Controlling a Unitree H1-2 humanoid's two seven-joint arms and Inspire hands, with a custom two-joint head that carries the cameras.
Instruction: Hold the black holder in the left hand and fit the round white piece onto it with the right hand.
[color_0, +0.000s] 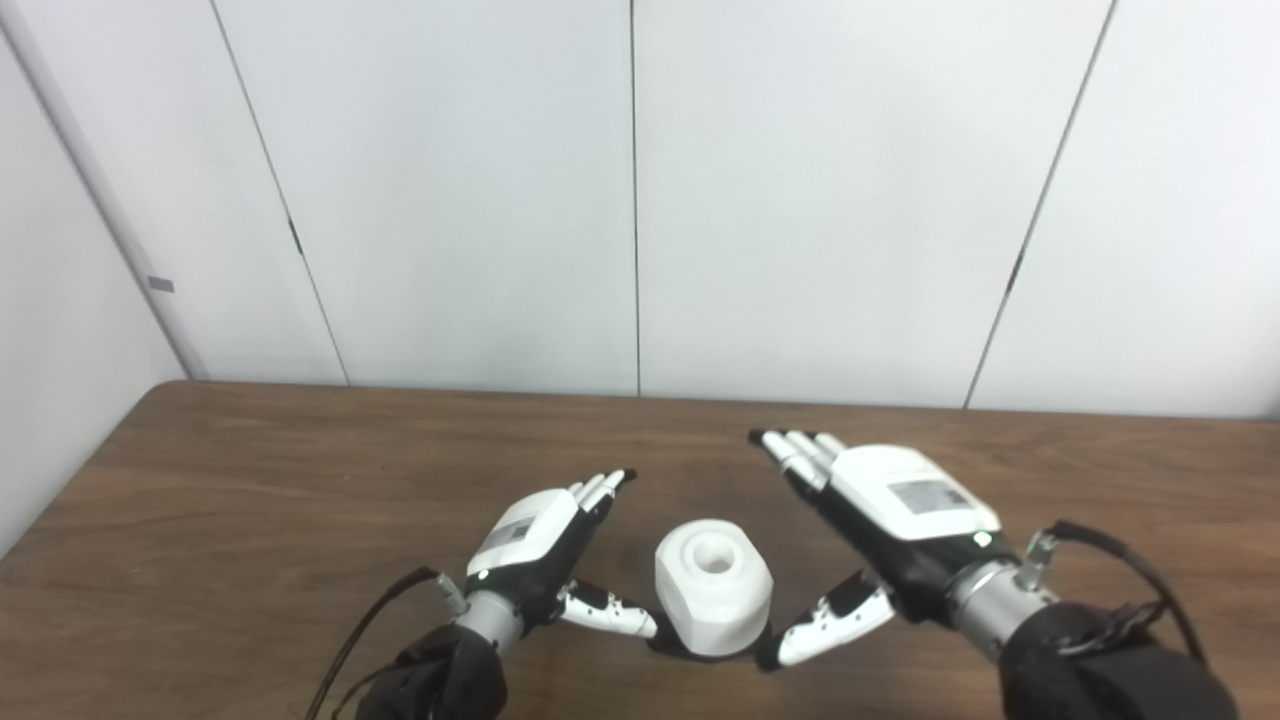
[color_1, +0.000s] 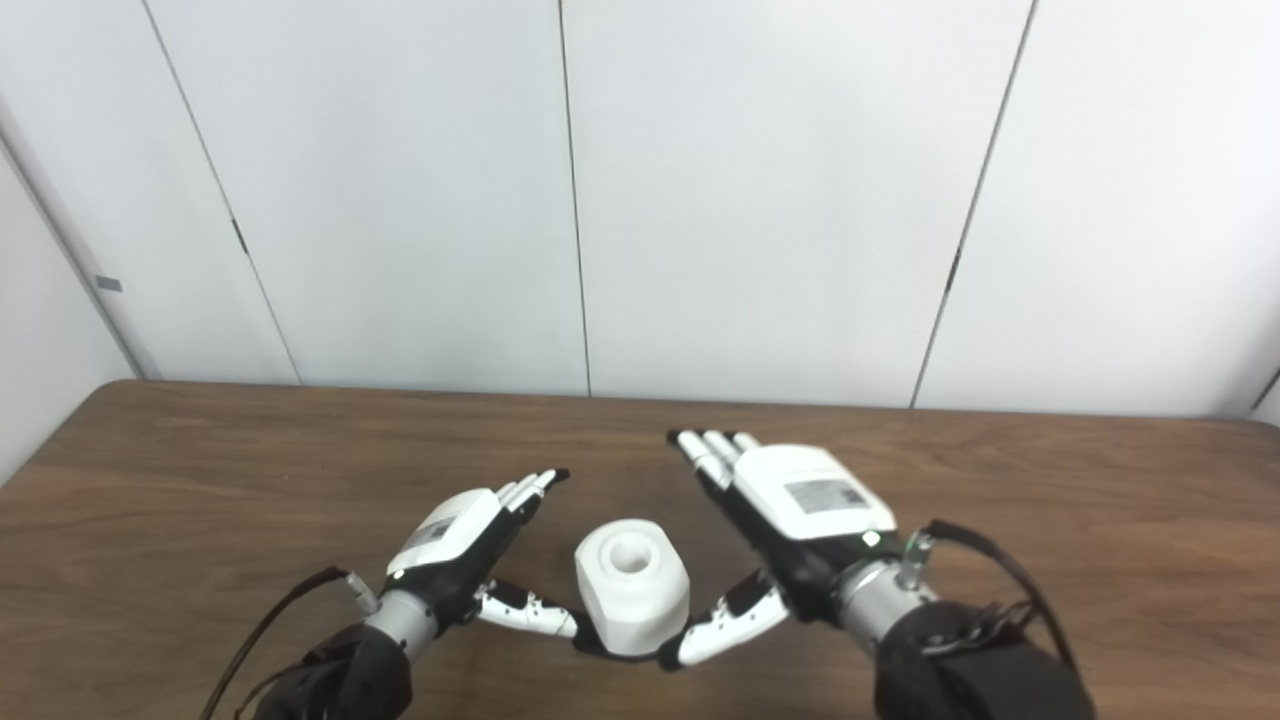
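The round white piece (color_0: 713, 585), a faceted block with a hole in its top, stands upright on the brown table (color_0: 250, 480). A thin black edge, probably the black holder (color_0: 690, 652), shows under its base. My left hand (color_0: 545, 545) lies open just left of the piece, fingers stretched toward the wall and thumb reaching to its lower left side. On the other side my right hand (color_0: 880, 515) is open too, its thumb close to the piece's lower right. Neither hand holds anything.
White wall panels (color_0: 640, 200) rise behind the table's far edge. The table's left corner (color_0: 175, 385) sits near the left wall. Black cables (color_0: 1120, 560) trail from both wrists.
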